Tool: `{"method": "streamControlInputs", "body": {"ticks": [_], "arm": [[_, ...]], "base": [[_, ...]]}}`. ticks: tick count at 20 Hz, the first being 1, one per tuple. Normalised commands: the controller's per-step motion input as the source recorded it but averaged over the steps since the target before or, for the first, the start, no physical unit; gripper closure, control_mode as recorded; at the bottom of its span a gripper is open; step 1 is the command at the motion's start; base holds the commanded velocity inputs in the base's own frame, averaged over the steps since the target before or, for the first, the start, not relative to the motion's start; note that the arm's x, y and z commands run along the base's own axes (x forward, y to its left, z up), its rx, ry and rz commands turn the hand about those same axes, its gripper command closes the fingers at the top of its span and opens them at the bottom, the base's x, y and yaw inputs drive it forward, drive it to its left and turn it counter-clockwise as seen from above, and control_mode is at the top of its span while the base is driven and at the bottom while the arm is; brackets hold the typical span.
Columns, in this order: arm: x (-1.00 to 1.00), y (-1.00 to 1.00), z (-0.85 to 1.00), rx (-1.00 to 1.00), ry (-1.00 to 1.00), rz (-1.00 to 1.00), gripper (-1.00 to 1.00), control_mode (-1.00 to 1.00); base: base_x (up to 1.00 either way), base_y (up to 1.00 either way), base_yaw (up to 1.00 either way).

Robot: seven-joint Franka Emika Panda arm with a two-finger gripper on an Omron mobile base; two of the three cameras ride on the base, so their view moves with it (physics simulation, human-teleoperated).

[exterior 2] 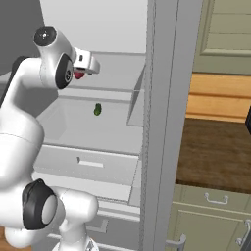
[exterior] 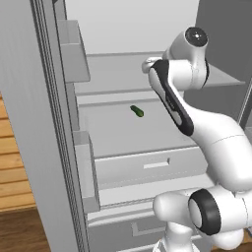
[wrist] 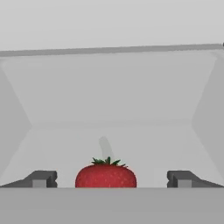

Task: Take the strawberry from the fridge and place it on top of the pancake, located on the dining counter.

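Strawberry (wrist: pixel 105 174) sits on a pale shelf inside the fridge (exterior: pixel 39 123), centred between the two dark fingertips (wrist: pixel 41 179) of the gripper (wrist: pixel 111 179) in the hand view. The jaws stand fully apart, one tip well to each side of the fruit, neither touching it, so nothing is held yet. That wide spread looks deliberate: it leaves room for the tips to pass on both sides of so small a fruit before they close. In the right base view the strawberry shows as a red spot just below the hand, on an upper shelf.

The fridge door hangs open so the arm can reach in, and the arm is stretched forward to that shelf. A small dark green item (exterior: pixel 137 111) lies alone on the shelf below, well apart from the fruit and out of the gripper's way.

A dark wooden top (exterior 2: pixel 215 152) shows to the right of the door.

No brand, label or writing can be read anywhere.
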Motion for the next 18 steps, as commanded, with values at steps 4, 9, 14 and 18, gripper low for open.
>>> {"method": "streamControlInputs", "body": {"ticks": [4,9,14,18], "arm": [[0.0,0.02,-0.09,-0.01,0.0,0.1,-1.0,-1.0],[0.0,0.0,-0.08,0.0,0.0,0.08,-1.0,-1.0],[0.11,0.04,-0.15,-0.02,0.03,0.04,1.0,-1.0],[0.23,0.11,-0.13,-0.01,0.0,0.03,1.0,-1.0]], "base": [[0.0,0.0,0.0],[0.0,0.0,0.0],[0.0,0.0,0.0],[0.0,0.0,0.0]]}}
